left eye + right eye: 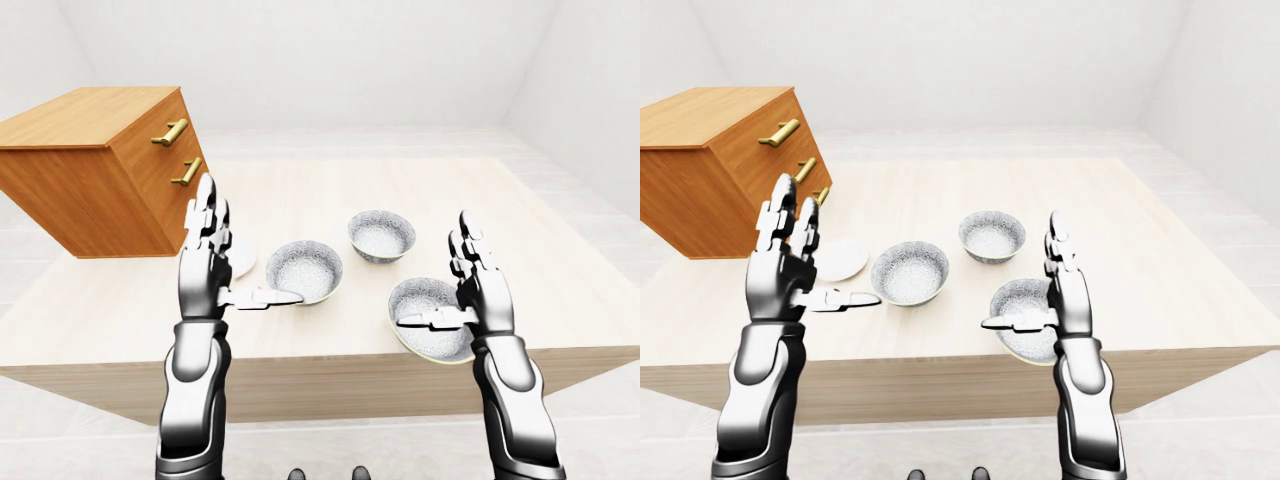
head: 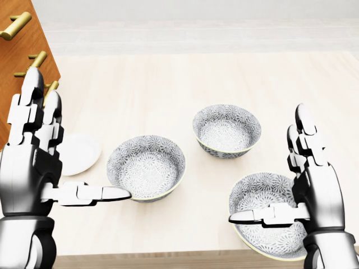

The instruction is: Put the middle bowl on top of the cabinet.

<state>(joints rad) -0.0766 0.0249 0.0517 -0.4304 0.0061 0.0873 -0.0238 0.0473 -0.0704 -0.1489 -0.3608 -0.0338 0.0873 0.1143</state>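
Three patterned bowls stand on the pale table (image 2: 140, 73). The middle bowl (image 2: 147, 167) is taken here as the one between the other two from far to near in the head view; a far bowl (image 2: 227, 130) stands up and to its right, a near bowl (image 2: 269, 221) down and to its right at the table's edge. A small white plate (image 2: 78, 152) lies just to the left of the middle bowl, and the wooden cabinet (image 1: 90, 180) with brass handles stands well beyond the plate, up and left of the middle bowl.

The left hand (image 2: 42, 168) is raised, fingers spread and upright, thumb stretched flat towards the middle bowl so that its tip seems to reach the bowl's left rim; nothing is gripped. The right hand (image 2: 305, 190) is likewise spread open, held over the near bowl, well to the right of the middle bowl, and holds nothing.

The middle bowl lies directly to the right of the left hand, and the cabinet is on that same side, so the left hand looks the better placed to take it. A round bowl has no long axis; a pinch on the near-left rim seems apt
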